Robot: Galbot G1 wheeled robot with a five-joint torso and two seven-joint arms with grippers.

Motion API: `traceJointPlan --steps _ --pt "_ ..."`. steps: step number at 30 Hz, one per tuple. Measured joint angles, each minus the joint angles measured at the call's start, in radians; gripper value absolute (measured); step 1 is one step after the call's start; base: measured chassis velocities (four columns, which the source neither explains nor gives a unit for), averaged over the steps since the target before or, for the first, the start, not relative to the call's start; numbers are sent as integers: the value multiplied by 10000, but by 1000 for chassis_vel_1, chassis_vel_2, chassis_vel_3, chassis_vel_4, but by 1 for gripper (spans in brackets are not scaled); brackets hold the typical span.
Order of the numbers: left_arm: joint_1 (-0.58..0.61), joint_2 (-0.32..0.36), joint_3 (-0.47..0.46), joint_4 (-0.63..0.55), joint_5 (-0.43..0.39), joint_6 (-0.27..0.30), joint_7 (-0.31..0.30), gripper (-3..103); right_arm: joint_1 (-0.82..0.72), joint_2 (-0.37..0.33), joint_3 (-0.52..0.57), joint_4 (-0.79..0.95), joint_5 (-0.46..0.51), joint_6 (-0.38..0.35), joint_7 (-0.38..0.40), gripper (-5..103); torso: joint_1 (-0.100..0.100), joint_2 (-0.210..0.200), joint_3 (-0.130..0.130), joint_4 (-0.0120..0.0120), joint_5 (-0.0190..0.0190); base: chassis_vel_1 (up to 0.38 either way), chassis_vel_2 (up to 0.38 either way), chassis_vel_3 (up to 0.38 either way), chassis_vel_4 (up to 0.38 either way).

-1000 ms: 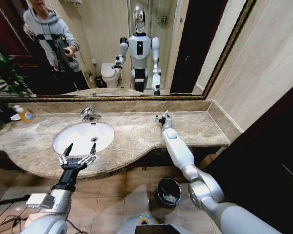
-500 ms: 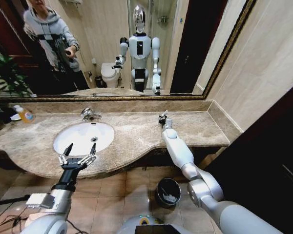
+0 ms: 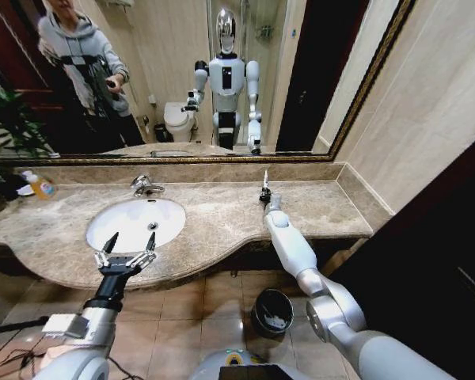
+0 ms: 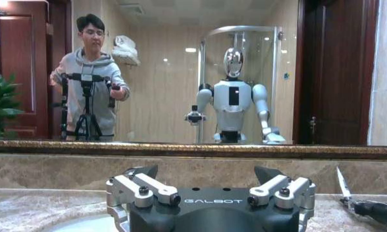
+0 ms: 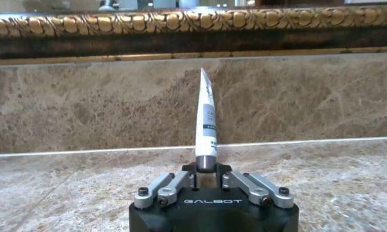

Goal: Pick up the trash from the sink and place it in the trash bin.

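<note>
Your right pincer (image 5: 206,170) is clamped on 1 white tube (image 5: 206,126) by its cap, over the surface right of the sink (image 3: 134,222). Thin hold; a fast swing toward the trash bin (image 3: 271,311) could drop it. Left pincer (image 3: 129,239) is spread apart at the sink's front rim.

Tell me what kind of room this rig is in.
A bathroom, likely a hotel's or a home's: a white oval sink with a chrome faucet set in a marble counter, a gilt-framed wall mirror above, and a toilet reflected in it.
</note>
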Motion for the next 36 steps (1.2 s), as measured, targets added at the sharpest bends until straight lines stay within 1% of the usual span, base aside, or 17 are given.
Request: traceJointPlan --steps 5,7,8,10,12,13,15,16,17,20,24,26,31,32,34,35,36 --pt "0 0 0 0 0 1 0 100 -383 -213 8 618 165 -34 41 17 0 0 0 0 -1 0 0 0 0" --pt "0 0 0 0 0 0 0 100 -738 -470 16 1195 550 267 -143 17 1 0 0 0 1 0 0 0 0" --pt "0 0 0 0 0 0 0 100 -738 -470 16 1195 550 267 -143 17 1 0 0 0 1 0 0 0 0" --pt "0 0 0 0 0 0 0 100 -1259 -882 -28 2194 1181 527 -595 17 0 0 0 0 0 0 0 0 0" --pt "0 0 -1 0 0 0 0 100 -1795 -1269 -42 3225 1533 548 -781 17 0 0 0 0 4 0 0 0 0" --pt "0 0 -1 0 0 0 0 100 -1795 -1269 -42 3225 1533 548 -781 17 0 0 0 0 4 0 0 0 0" --pt "0 0 -1 0 0 0 -1 100 -2503 -1740 19 4410 1802 465 -824 17 0 0 0 0 -1 0 0 0 0" --pt "0 0 -1 0 0 0 -1 100 -2503 -1740 19 4410 1802 465 -824 17 0 0 0 0 -1 0 0 0 0" --pt "0 0 -1 0 0 0 -1 100 -3050 -2093 111 5251 2015 377 -823 17 0 0 -1 1 4 0 0 0 0" --pt "0 0 -1 0 0 0 0 100 -4401 -2771 405 6883 2583 223 -732 17 -2 1 -1 -4 2 0 0 0 0" --pt "0 0 0 0 0 0 4 100 -5013 -3013 528 7620 2904 96 -671 17 -2 1 -2 -2 2 0 0 0 0" --pt "0 0 0 0 0 0 0 100 -5679 -3174 840 8179 2969 100 -697 17 -2 1 -2 -1 2 0 0 0 0" --pt "0 0 0 -1 0 0 0 100 -6750 -3229 1254 9112 2970 186 -726 17 -1 1 -1 -1 2 0 0 0 0" --pt "0 0 0 -1 0 0 0 100 -6750 -3229 1254 9112 2970 186 -726 17 -1 1 -1 -1 2 0 0 0 0" --pt "0 0 0 0 0 0 0 100 -7252 -3196 1319 9487 2878 323 -793 17 -1 1 -2 0 2 0 0 0 0" --pt "0 0 0 0 0 0 0 100 -7660 -3147 1418 9723 2772 455 -876 17 -1 1 -2 4 2 0 0 0 0" --pt "0 1 -1 0 0 0 0 100 -8121 -3064 1569 9907 2621 668 -981 17 0 1 -1 1 2 0 0 0 0"
